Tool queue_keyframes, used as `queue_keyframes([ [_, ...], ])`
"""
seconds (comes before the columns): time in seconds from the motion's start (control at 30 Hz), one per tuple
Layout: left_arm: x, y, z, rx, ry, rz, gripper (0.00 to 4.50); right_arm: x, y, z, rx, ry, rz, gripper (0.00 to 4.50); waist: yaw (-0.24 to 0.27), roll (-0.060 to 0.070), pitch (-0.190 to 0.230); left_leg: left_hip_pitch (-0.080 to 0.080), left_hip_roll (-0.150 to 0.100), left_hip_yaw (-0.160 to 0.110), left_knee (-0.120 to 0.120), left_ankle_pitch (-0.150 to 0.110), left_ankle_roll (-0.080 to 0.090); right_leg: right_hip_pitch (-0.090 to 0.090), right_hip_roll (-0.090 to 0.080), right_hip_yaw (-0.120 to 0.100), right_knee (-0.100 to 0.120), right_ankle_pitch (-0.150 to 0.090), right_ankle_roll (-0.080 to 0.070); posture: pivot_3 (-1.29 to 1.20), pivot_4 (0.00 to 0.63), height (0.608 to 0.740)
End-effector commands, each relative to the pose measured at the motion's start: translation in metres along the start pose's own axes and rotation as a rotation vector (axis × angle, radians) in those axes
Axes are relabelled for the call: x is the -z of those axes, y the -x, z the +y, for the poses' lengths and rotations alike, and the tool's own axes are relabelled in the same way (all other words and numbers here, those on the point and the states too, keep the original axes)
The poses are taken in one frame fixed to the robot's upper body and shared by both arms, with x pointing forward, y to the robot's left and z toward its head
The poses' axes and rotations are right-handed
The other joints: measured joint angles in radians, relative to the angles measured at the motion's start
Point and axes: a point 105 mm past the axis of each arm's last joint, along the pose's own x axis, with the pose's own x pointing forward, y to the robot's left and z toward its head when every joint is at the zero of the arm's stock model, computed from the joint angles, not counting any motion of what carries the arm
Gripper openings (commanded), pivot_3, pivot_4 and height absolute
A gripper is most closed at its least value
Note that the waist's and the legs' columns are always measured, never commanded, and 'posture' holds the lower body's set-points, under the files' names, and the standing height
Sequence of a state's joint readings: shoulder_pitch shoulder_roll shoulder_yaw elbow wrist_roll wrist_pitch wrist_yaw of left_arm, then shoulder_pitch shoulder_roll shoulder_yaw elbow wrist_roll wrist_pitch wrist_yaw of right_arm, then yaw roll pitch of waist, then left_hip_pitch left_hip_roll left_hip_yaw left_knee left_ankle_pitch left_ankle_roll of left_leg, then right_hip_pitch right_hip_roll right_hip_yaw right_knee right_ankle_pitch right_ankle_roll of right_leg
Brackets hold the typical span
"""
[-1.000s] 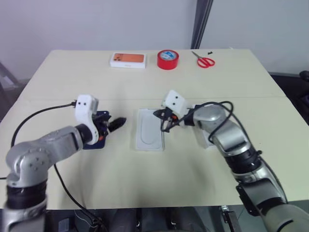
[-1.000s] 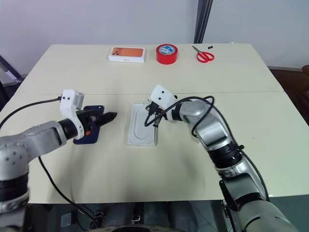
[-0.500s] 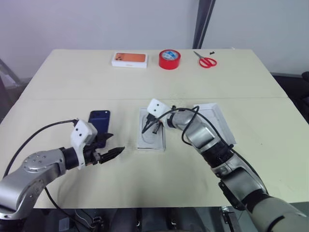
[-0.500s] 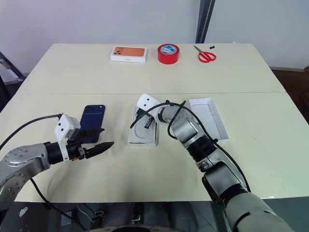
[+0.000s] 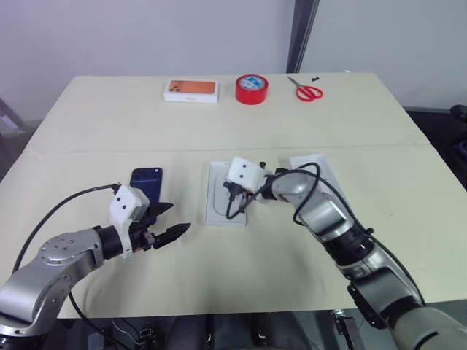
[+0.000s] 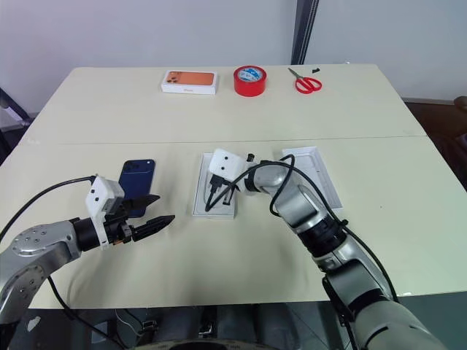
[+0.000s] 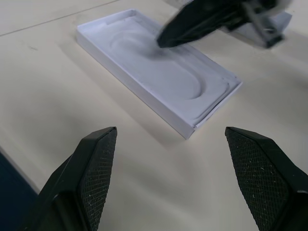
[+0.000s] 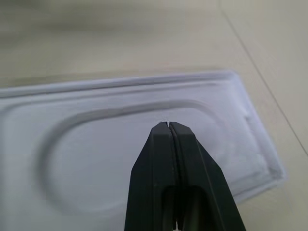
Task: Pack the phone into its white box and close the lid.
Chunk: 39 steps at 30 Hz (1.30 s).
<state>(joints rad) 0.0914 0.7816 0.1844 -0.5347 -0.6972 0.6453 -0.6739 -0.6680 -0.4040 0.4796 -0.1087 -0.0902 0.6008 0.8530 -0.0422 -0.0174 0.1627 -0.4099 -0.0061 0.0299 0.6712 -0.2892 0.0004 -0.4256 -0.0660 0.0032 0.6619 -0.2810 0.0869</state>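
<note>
We get even, diffuse overhead light across the table, bright, no hard glare. Shadows are soft and short: a faint one under the right gripper on the white tray, another beside the tray's near edge. Head views are sharp with slight barrel bend at the table's far edge. Right wrist view is soft: the tray's far rim smears, and the fingers are crisper.

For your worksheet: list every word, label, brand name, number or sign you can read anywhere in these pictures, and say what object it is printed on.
No text can be read in these pictures.
Orange-picture box: shows a phone picture; any lettering is too small.
Red tape roll: blue-and-white label inside the ring, too small to read.
Phone, white insert, scissors: no markings visible.
</note>
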Motion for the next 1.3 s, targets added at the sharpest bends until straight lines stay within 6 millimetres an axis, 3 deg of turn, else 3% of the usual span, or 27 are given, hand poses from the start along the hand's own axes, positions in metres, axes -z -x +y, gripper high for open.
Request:
queue_keyframes([
  [0.03,-0.008,0.003,-0.001,0.000,-0.042,-0.023,3.79,-0.003,0.000,0.016,-0.059,0.027,0.004,0.03,-0.001,0.000,0.000,0.000,0.000,0.000,0.000,0.000,0.000,0.000,0.000,0.000,0.000,0.000,0.000,0.00,0.150,0.725],
  [0.2,-0.006,0.004,-0.001,0.006,-0.050,-0.013,3.79,0.011,-0.003,0.019,-0.064,0.052,0.067,0.03,0.000,0.000,0.000,0.000,0.000,0.000,-0.002,0.000,0.000,-0.001,0.000,0.000,0.000,0.000,0.000,0.00,0.150,0.725],
  [0.4,-0.007,0.009,0.010,-0.071,-0.035,-0.022,3.79,-0.020,0.013,0.002,-0.011,-0.021,-0.105,0.03,0.001,0.000,0.000,0.000,0.000,0.000,-0.002,0.001,-0.001,-0.001,0.000,0.000,0.000,0.000,0.000,0.00,0.150,0.725],
  [0.5,-0.004,0.012,0.014,-0.106,-0.026,-0.015,3.79,-0.022,0.033,0.010,-0.082,-0.053,-0.152,0.87,0.006,0.000,0.000,0.000,0.000,0.000,-0.002,0.001,-0.001,0.000,0.000,0.000,-0.001,0.000,0.000,0.00,0.150,0.725],
  [0.7,0.000,0.017,0.017,-0.138,-0.033,-0.013,3.79,-0.008,0.052,0.040,-0.220,0.005,-0.132,3.89,0.008,0.000,0.000,0.001,0.000,0.000,-0.003,0.000,0.000,0.001,0.000,0.000,-0.004,0.000,0.000,0.00,0.150,0.725],
  [0.93,-0.002,0.019,0.017,-0.141,-0.051,-0.027,3.79,0.011,0.036,0.053,-0.235,0.031,-0.071,3.89,0.002,0.000,0.000,0.001,0.000,0.000,-0.004,0.000,-0.001,0.001,0.000,0.000,-0.004,0.000,-0.001,0.00,0.150,0.725],
  [1.03,-0.003,0.019,0.016,-0.135,-0.047,-0.034,3.79,0.014,0.030,0.053,-0.228,0.027,-0.061,3.01,0.004,0.000,0.000,0.001,0.000,0.000,-0.003,0.001,-0.001,0.001,0.000,0.000,-0.004,0.000,-0.001,0.00,0.150,0.725],
  [1.23,-0.004,0.018,0.015,-0.133,-0.044,-0.038,3.79,0.020,0.025,0.051,-0.212,0.038,-0.032,0.05,0.005,0.000,0.000,0.001,0.000,0.000,-0.003,0.001,-0.001,0.001,0.000,0.000,-0.004,0.000,-0.001,0.00,0.150,0.725],
  [1.3,-0.005,0.019,0.015,-0.135,-0.044,-0.042,3.79,0.023,0.028,0.049,-0.203,0.052,-0.016,0.05,0.005,0.000,0.000,0.001,0.000,0.000,-0.003,0.001,-0.001,0.001,0.000,0.000,-0.004,0.000,-0.001,0.00,0.150,0.725],
])
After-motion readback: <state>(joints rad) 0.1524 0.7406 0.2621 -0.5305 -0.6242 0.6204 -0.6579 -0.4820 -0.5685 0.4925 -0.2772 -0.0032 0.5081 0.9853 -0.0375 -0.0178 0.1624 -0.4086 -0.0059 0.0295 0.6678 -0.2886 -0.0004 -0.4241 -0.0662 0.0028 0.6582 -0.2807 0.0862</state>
